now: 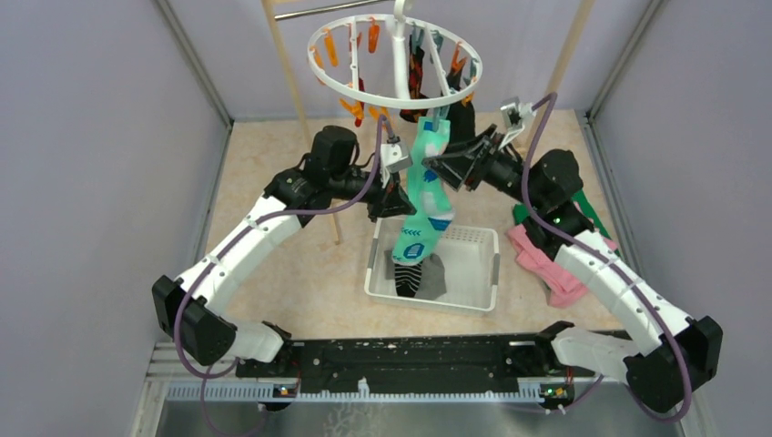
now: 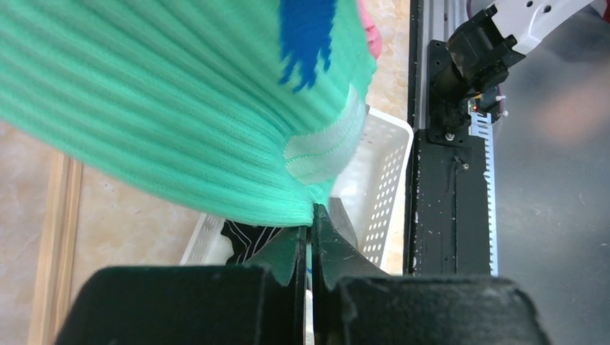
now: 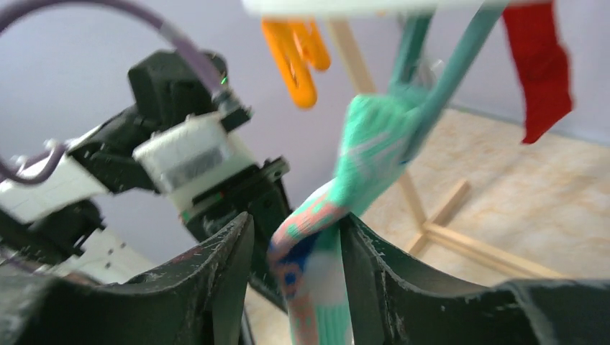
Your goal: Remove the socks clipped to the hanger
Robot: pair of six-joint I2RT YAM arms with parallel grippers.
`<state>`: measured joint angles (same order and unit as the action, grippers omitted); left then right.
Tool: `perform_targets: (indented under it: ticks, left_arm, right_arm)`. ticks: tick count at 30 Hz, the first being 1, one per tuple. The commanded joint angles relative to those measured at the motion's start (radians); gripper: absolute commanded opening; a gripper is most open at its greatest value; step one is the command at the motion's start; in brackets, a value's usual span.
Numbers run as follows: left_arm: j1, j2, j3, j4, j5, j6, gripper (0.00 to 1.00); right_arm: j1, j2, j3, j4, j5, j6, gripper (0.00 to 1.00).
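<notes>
White basket (image 1: 475, 238) holds striped sock (image 1: 409, 279), grey sock (image 1: 436, 277); teal sock (image 1: 428, 182) dangles above.

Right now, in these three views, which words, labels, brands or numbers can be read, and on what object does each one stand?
None can be read.
teal sock: blue and white patches, too small to tell whether they hold letters.
white block, seen in the right wrist view: a grey patch like a sticker, too blurred to read.
white basket: no lettering shows.
</notes>
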<state>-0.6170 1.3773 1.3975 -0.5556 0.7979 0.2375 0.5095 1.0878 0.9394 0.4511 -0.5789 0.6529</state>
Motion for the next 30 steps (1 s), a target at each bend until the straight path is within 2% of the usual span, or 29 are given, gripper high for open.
perform_targets:
  ticks: [1,7,15,23,30]
  left_arm:
    - [-0.001,-0.041,-0.009,0.059,0.007,0.009,0.00]
    - [0.000,-0.052,-0.024,0.061,0.000,0.013,0.00]
    - [0.001,-0.059,-0.035,0.061,-0.009,0.017,0.00]
    - [0.000,-0.067,-0.039,0.057,-0.010,0.019,0.00]
    - [0.001,-0.073,-0.032,0.053,-0.015,0.016,0.00]
  right_arm:
    - [0.011,0.017,0.185,-0.180,0.214,-0.152,0.48]
    - [0.012,0.090,0.325,-0.281,0.299,-0.239,0.59]
    - [0.012,0.135,0.382,-0.273,0.325,-0.244,0.65]
    - [0.011,0.003,0.216,-0.304,0.312,-0.193,0.69]
    - [0.011,-0.074,0.161,-0.435,0.294,-0.202,0.71]
